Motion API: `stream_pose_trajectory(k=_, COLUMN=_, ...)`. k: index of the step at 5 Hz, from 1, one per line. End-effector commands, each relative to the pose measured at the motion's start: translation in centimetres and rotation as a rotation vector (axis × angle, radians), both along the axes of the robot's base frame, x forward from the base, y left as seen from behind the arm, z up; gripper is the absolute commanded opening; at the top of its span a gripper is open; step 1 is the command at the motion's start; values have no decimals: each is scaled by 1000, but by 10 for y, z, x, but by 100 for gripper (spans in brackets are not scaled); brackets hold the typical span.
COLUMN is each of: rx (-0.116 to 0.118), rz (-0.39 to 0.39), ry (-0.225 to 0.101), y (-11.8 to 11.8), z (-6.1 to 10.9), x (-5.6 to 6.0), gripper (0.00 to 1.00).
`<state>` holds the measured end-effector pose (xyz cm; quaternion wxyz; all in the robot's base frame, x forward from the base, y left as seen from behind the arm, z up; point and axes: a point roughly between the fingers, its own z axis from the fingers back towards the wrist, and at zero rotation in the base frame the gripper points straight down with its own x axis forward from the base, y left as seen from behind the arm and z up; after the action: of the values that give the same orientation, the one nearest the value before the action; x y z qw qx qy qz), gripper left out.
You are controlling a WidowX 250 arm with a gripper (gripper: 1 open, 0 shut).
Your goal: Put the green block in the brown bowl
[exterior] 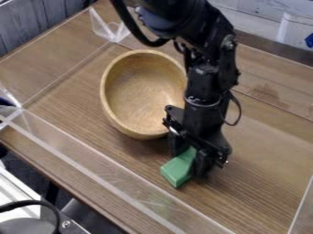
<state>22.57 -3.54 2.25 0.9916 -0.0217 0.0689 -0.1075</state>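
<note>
At lower centre, the hand (193,157) pinches the green block (180,170) low over the surface (263,137); the brown bowl (137,95) beside it awaits, empty.

The arm (184,27) is black throughout, with a matte to slightly glossy finish. Farthest above the claw, its upper part is a bulky, rounded housing that catches a little light along its curved edge. Below that, nearer the claw, the body narrows into a column of stacked blocky segments, squarish in outline, with seams between them. A thin dark cable loops out beside this column, just above the claw. The claw (196,157) itself is a compact black block, wider than the column over it, ending in short, thick black fingers (217,157). Small silver screws show on the claw's side; any markings are too small to make out.
</note>
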Motion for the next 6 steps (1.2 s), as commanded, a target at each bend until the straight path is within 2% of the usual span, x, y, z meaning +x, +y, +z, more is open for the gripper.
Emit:
stream_pose_trajectory(k=1, rx=-8, rz=24, ry=-50, y=3, z=13, x=6, gripper=0)
stream_pose_trajectory(k=3, rx=-11, rz=38, ry=-55, y=4, z=17, x=6, gripper=0)
stream_pose_trajectory(k=5, rx=-1, rz=58, ry=-87, y=7, z=36, x=9, gripper=0)
stream_pose_trajectory(k=6, rx=5, rz=70, ry=-114, y=10, z=50, x=12, gripper=0)
